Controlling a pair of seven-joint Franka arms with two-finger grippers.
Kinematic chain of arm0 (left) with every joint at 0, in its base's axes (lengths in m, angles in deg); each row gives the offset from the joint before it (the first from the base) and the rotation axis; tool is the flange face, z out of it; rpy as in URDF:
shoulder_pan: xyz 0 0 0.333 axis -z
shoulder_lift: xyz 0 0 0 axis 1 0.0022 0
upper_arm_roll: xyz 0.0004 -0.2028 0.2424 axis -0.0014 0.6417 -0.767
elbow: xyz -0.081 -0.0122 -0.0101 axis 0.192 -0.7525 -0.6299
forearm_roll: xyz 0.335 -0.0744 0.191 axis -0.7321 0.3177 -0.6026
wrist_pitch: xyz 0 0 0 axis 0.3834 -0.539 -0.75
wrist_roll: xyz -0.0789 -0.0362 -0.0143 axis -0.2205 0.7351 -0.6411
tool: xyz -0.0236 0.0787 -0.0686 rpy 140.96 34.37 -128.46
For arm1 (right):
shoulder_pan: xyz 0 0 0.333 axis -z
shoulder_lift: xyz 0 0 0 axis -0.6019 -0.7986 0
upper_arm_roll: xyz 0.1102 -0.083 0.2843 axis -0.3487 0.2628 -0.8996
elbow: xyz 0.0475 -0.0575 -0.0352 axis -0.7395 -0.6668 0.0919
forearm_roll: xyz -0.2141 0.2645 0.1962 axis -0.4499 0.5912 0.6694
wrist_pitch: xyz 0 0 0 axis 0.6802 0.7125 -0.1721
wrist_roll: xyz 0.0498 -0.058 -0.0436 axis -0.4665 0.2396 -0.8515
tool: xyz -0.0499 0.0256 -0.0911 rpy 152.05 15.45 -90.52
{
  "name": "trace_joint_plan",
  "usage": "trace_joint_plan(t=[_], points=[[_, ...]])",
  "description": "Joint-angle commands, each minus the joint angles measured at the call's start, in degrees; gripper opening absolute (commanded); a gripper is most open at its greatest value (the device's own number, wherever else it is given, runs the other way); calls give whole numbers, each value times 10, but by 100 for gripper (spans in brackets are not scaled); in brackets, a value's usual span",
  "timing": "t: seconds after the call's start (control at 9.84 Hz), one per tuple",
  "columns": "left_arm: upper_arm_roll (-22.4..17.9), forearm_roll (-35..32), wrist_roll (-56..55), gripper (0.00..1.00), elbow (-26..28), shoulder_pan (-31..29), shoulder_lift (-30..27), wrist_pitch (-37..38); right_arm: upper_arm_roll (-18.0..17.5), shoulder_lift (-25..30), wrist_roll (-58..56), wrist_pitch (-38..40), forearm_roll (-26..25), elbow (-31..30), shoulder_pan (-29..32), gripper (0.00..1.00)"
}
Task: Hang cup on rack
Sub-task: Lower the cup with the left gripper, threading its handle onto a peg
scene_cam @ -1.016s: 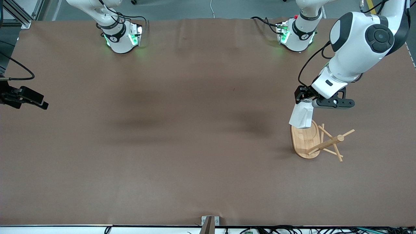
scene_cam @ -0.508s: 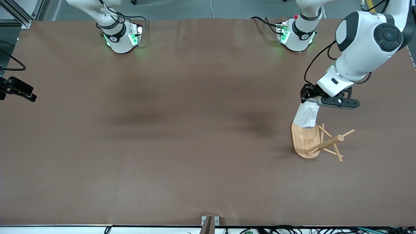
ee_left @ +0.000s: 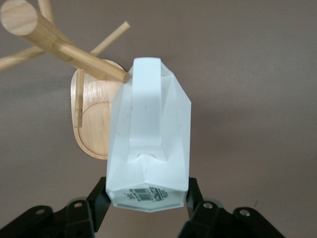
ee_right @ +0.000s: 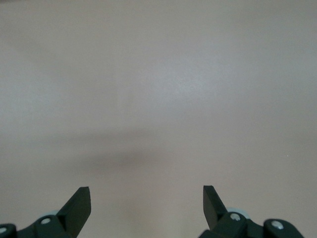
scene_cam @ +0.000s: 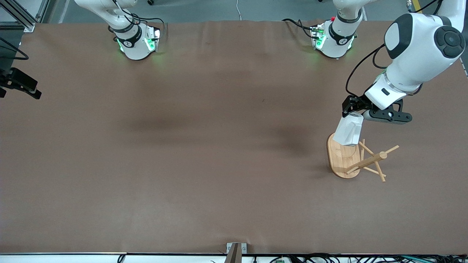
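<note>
Left gripper (scene_cam: 351,114) is up in the air over the rack's (scene_cam: 360,159) base, at the left arm's end of the table. Its fingers are clamped on the bottom end of the cup (scene_cam: 349,129), one on each side. In the left wrist view the fingers show up to their tips, at the two sides of the cup's (ee_left: 148,139) base end.

The cup is carried tilted, its base toward the gripper and its open end pointing away. The rim is hidden in both views. The blocky handle faces the wrist camera as a raised ridge; its hole is not visible from here.

A printed label with a barcode sits on the cup's base in the left wrist view. It is too small to read.

The rack (ee_left: 89,114) stands upright on its oval base. From the wrist camera the end of one peg meets the cup's edge near the handle; whether it actually touches cannot be told. The post top is cut off at the frame corner. The cup is not on any peg.

Right gripper (scene_cam: 22,87) is at the right arm's end of the table, half cut off by the frame edge, still moving up and back. In the right wrist view its fingers (ee_right: 79,206) are spread wide, holding nothing, over bare brown table (ee_right: 158,99).
</note>
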Motion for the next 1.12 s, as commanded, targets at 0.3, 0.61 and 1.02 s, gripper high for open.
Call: trace_joint_plan(t=[0.3,0.61,1.02], points=[[-6,12,45,12,12,-1,18,-38,34,27,-40,-5,17,-34,-25,100],[-13,12,72,12,12,-2,26,-38,34,25,-66,-3,18,-33,-24,100],[-25,12,119,13,14,-4,30,-37,34,23,-63,-5,19,-30,-24,100]])
